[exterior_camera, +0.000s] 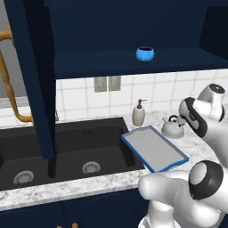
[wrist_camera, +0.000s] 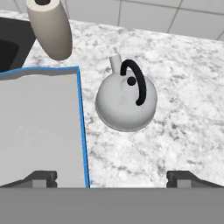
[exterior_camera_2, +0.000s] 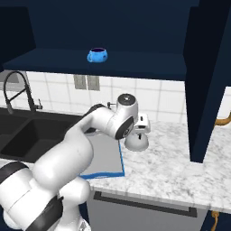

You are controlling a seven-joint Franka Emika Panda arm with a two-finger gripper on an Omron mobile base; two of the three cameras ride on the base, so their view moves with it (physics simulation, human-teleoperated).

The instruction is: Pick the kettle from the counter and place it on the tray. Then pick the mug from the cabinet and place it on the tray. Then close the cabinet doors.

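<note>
Speckled stone bench (exterior_camera: 111, 180) with a black double sink (exterior_camera: 67, 149) on its left, white tile behind, navy cabinet (exterior_camera: 133, 26) above. Kettle (wrist_camera: 126, 99) sits upright on the bench just right of the tray (wrist_camera: 39, 127), close to its blue rim but apart from it, black handle arched over the top, spout toward the tiled wall. Tray lies flat on the bench between sink and kettle, grey surface bare. Beige soap bottle (exterior_camera: 139, 114) stands behind the tray's far corner, near the wall. Hand (wrist_camera: 111, 177) hangs above the kettle looking down on it, fingers (wrist_camera: 41, 178) spread wide with nothing between them; one tip is over the tray edge, the other over bare stone, kettle ahead of the gap. In the right base view the hand covers part of the kettle's top. Mug (exterior_camera: 145, 54) is on the cabinet shelf (exterior_camera: 178, 60), blue, dark purple inside, upright, well above the bench. Cabinet doors stand open: left door (exterior_camera: 33, 75) swung out edge-on over the sink, its brass handle (exterior_camera: 9, 75) at far left; right door (exterior_camera_2: 207, 81) edge-on in the right base view. Black faucet (exterior_camera_2: 18, 90) arches at the sink's back edge.
</note>
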